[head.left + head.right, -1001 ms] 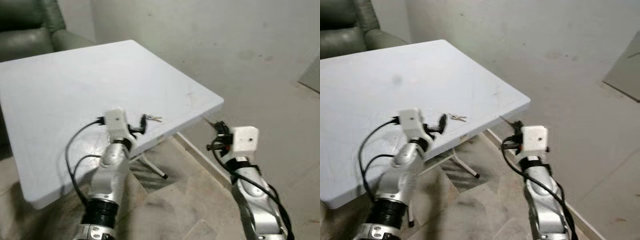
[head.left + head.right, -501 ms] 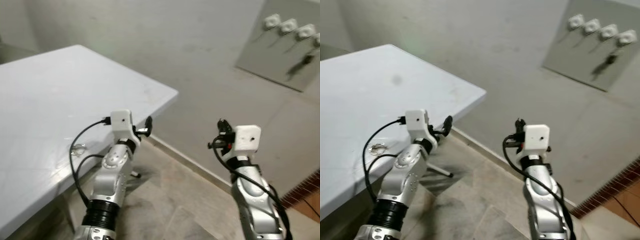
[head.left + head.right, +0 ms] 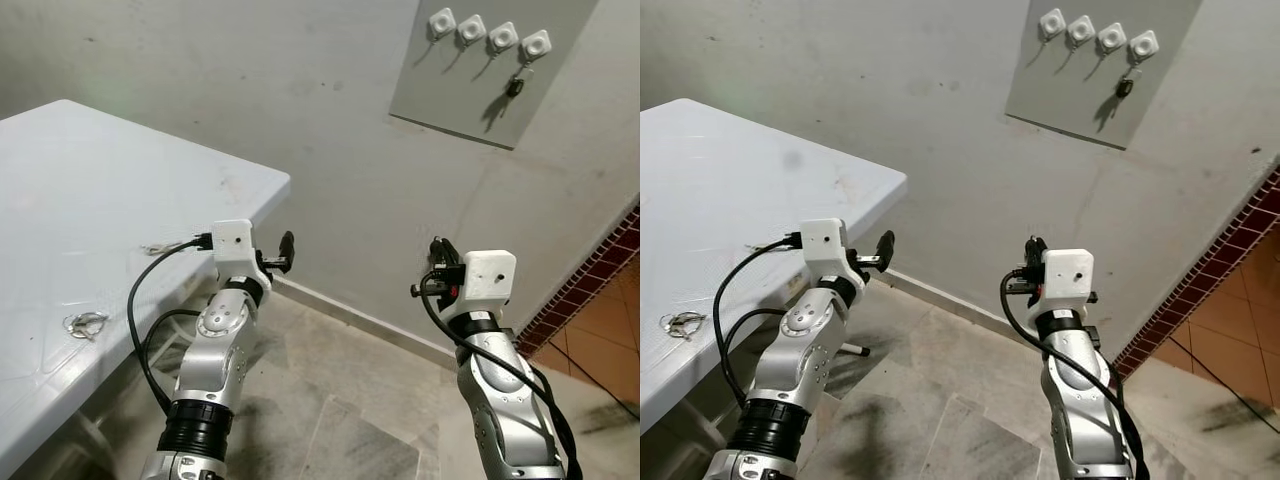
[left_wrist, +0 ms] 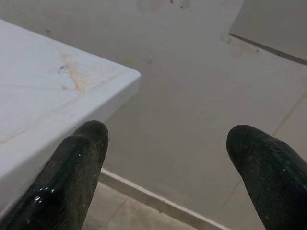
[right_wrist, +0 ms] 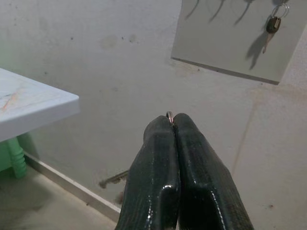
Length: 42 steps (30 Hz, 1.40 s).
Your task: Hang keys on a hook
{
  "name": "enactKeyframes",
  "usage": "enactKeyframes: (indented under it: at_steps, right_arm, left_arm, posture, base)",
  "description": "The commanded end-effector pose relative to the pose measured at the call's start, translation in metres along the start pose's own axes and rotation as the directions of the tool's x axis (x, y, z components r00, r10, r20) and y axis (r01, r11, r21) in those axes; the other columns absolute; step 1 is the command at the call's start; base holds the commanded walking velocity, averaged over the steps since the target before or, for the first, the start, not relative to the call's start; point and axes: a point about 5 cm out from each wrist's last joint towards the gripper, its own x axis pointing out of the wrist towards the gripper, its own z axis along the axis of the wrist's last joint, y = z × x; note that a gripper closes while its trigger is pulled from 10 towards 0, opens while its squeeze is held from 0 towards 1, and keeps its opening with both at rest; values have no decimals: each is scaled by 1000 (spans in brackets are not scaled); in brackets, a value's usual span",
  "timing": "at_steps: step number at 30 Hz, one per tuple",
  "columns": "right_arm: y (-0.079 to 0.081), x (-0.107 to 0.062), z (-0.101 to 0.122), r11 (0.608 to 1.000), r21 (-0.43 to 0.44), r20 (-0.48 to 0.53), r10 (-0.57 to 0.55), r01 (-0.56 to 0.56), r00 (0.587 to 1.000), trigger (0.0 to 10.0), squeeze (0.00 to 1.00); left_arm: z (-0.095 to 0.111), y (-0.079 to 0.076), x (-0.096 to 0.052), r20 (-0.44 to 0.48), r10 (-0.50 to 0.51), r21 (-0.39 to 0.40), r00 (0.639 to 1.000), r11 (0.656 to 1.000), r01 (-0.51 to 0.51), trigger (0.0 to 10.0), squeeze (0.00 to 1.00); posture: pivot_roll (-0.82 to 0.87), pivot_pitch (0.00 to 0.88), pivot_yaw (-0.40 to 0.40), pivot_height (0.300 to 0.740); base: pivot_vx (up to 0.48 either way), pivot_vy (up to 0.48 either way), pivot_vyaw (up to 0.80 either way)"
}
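From the head views: right pincer raised toward the wall with the board of four white hooks high ahead, one key already hung on the rightmost, while two key bunches lie on the table and left pincer hovers off its corner. Left wrist: fingers spread wide on nothing, idle by the table edge; right wrist: fingers pressed together pinching a ring at the tips, likely the keys, aimed at the board; no writing legible anywhere
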Motion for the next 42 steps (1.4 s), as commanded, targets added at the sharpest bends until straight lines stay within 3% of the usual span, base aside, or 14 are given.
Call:
enactKeyframes:
  at_steps: [1,13,32,42]
  right_arm:
    - [-4,3,5,1000,-12,17,-16,16,1000,10000,0]
    - [-6,3,7,1000,26,38,-16,15,999,10000,0]
    - [-7,4,5,998,56,21,-30,29,999,10000,0]
    - [-8,4,4,998,52,4,-42,42,999,10000,0]
  left_arm:
    - [6,-4,2,20,-10,13,1000,1000,10,10000,0]
    - [11,1,0,26,-70,-40,997,997,71,10000,0]
    - [11,-1,-2,19,-89,-34,996,995,90,10000,0]
    - [9,-4,-4,8,-99,-33,995,995,99,10000,0]
  posture:
    - [50,0,-67,740]
    - [63,0,-67,740]
    - [65,0,-66,740]
    - [63,0,-67,740]
  base:
    - [0,0,-719]
    - [23,0,-536]
    - [446,0,0]
    - [419,0,-682]
